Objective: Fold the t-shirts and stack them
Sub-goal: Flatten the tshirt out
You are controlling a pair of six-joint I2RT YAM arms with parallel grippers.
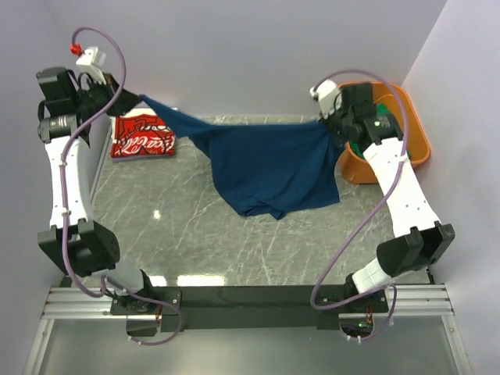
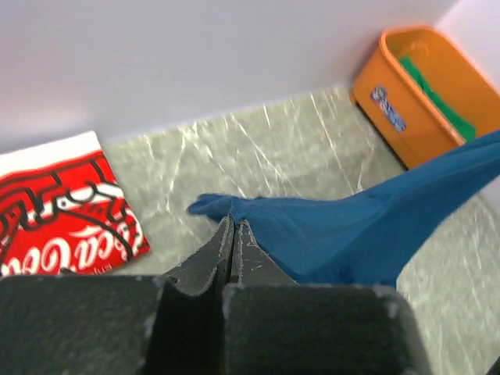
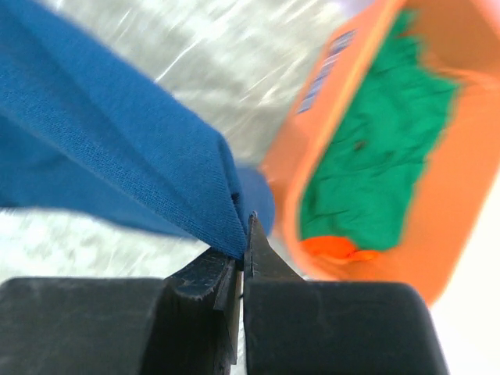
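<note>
Bright even light; glare on table (image 1: 156, 213); blurred right-wrist view.

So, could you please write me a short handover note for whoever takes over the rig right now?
Left gripper: shut on one end of the navy t-shirt.
Right gripper: shut on its other end; it hangs spread between them over the table.
Done: red t-shirt folded, back left.
Left: fold navy and stack it; green t-shirt waits crumpled in the orange tub.

Orange plastic tub (image 2: 426, 144) at far right corner of grey marbled tabletop (image 1: 195, 234); white walls (image 1: 250, 55) around.
</note>
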